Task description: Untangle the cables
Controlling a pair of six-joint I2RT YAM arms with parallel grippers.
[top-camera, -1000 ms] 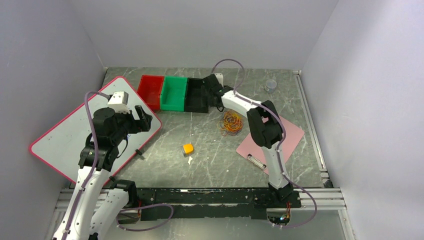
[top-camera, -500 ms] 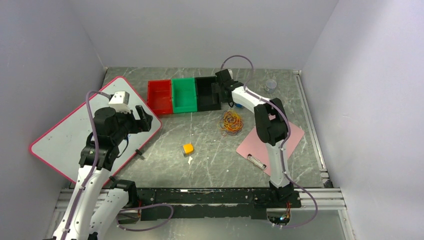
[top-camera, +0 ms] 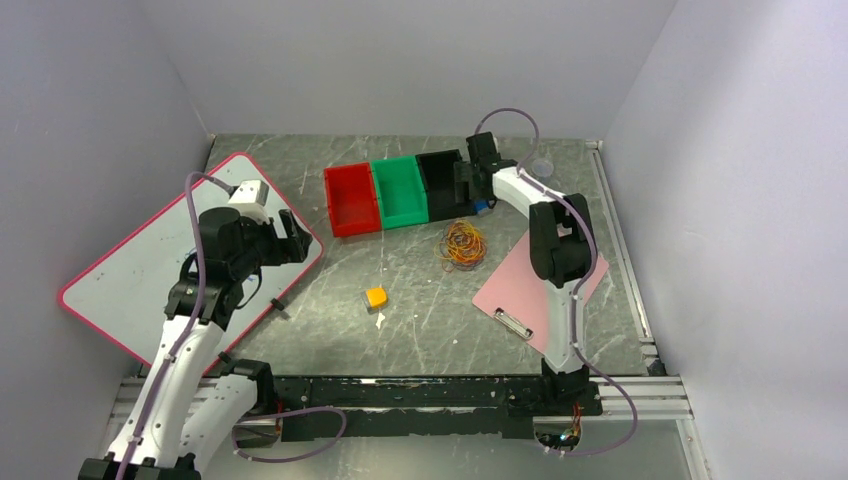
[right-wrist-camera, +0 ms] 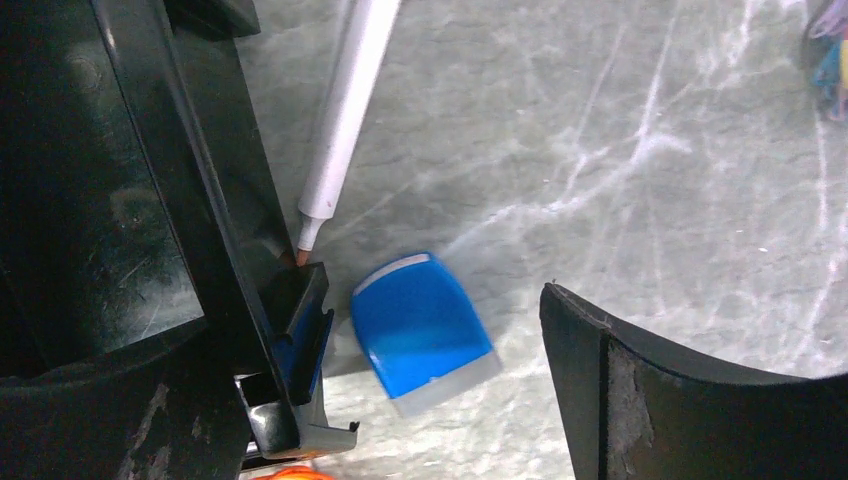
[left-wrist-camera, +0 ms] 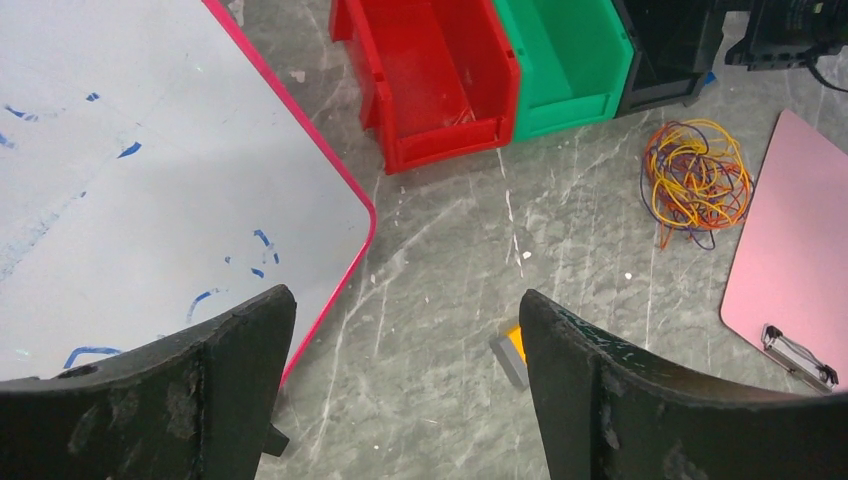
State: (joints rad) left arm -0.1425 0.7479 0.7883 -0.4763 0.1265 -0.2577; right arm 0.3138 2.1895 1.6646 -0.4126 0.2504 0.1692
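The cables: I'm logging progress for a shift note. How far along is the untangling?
Done: nothing; the cables lie as one knotted bundle beside the pink clipboard. In hand: nothing on them; the right pincer is open at the black bin's corner, the left pincer open and empty near the whiteboard. Left: the whole untangling.

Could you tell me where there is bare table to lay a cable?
Free: between the whiteboard, red bin and orange block; also the strip between that block and the table's near edge. Crowded: around the cables, between black bin and pink clipboard.
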